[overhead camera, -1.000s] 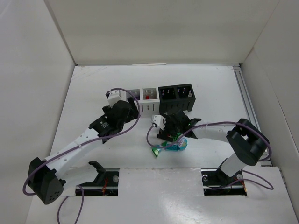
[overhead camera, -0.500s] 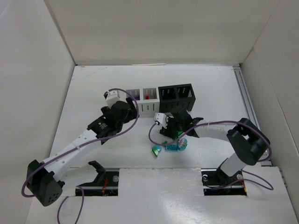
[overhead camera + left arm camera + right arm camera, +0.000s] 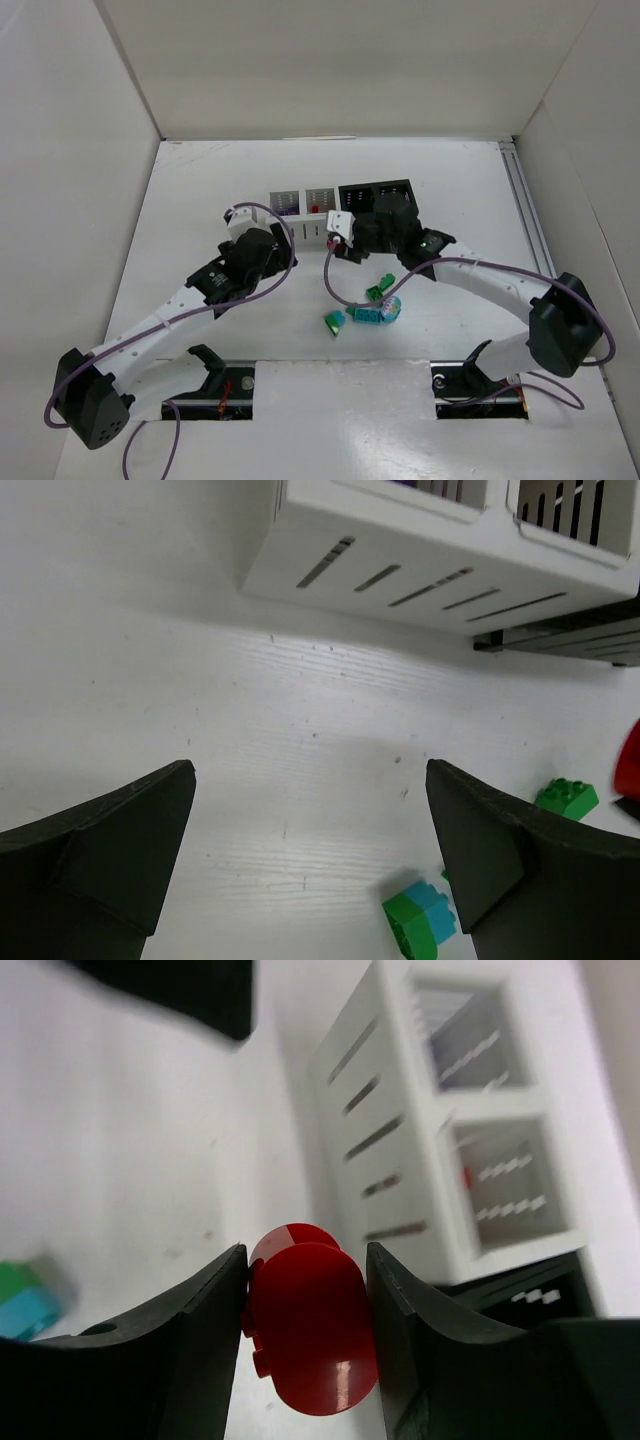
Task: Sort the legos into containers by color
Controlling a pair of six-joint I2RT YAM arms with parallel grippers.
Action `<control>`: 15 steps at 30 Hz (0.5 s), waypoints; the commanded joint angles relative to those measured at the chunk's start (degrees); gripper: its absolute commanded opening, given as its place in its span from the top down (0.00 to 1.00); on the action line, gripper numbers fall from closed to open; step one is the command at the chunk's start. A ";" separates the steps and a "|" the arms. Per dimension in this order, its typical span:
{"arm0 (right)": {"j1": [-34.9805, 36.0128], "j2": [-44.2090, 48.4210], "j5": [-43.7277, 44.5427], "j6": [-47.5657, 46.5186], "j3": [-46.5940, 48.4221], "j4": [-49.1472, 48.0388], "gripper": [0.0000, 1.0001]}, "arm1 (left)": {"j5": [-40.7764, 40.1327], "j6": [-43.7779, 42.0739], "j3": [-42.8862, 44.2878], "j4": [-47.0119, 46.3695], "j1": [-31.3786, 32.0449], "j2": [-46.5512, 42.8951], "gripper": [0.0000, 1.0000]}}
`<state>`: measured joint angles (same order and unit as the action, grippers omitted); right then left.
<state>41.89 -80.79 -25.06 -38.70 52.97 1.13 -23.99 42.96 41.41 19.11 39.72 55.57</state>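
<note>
My right gripper is shut on a rounded red lego and holds it above the table, just in front of the white containers. Seen from above, that gripper hangs in front of the row of containers, two white and two black. Another red lego lies in the second white bin, and purple ones in the first. Green legos and a green-teal stack rest on the table. My left gripper stands open and empty over bare table, left of the stack.
The walls of a white enclosure surround the table on three sides. A metal rail runs along the right edge. Both arm bases sit at the near edge, and purple cables loop beside each wrist.
My right gripper closed on the red lego at the pile, lifted it and carried it back toward the bins. The left arm drew slightly back from the bins, still open.
</note>
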 commanded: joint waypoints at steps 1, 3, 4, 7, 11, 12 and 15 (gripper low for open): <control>-0.40 -1.29 -3.07 -2.17 8.10 -1.83 0.70 | 4.38 0.90 -2.20 -1.89 -0.17 -1.34 0.01; -0.40 -4.44 -2.54 -2.69 13.26 -1.83 0.70 | 5.96 0.90 -2.99 -2.59 -0.17 -1.34 0.01; -0.93 -5.59 -1.49 -2.70 14.95 -1.83 0.70 | 7.62 0.90 -3.70 -3.20 -0.17 -1.34 0.01; -1.45 -11.02 0.88 -2.09 21.27 -1.83 0.69 | 9.57 0.90 -5.19 -4.43 -0.17 -1.34 0.01; -1.46 -17.37 -0.25 -2.08 26.91 -1.83 0.67 | 12.91 -1.21 -6.34 -5.83 -0.17 -1.34 0.01; -1.98 -18.34 -0.25 -2.08 27.79 -1.83 0.67 | 14.04 -1.99 -6.95 -6.54 -0.17 -1.34 0.01; -2.60 -21.33 -0.25 -2.08 30.26 -1.83 0.62 | 14.76 -2.53 -7.48 -7.86 1.32 -1.34 0.01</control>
<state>40.14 -100.99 -24.51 -40.34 79.44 0.51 -11.90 42.15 34.70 14.81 40.16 55.37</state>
